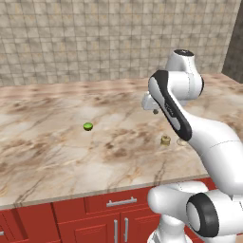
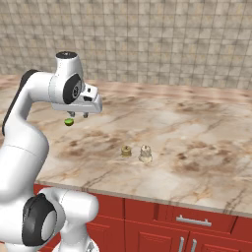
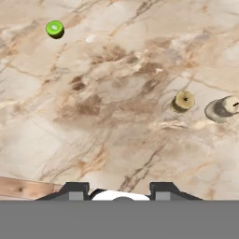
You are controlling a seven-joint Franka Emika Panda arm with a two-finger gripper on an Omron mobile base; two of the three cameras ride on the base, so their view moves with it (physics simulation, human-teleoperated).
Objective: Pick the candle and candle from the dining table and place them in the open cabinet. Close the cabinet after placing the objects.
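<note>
Two small candles stand side by side on the marbled dining table (image 2: 206, 123), near its front edge. One candle is a golden-tan cylinder (image 2: 126, 151) (image 1: 165, 140) (image 3: 183, 101). The other candle, pale cream on a round base (image 2: 145, 153) (image 3: 223, 108), sits just right of it and is mostly behind my arm in the left base view. My gripper (image 2: 78, 114) (image 1: 154, 111) (image 3: 119, 189) hangs above the table, up and to the left of both candles, pointing down. It is open, with nothing between its fingers. No open cabinet is in view.
A small green round thing (image 1: 88, 126) (image 2: 69, 122) (image 3: 55, 29) lies on the table farther left, just below the hand in the right base view. Red drawer fronts with silver handles (image 1: 121, 202) (image 2: 192, 221) run under the table edge. A tiled wall (image 1: 95, 38) stands behind.
</note>
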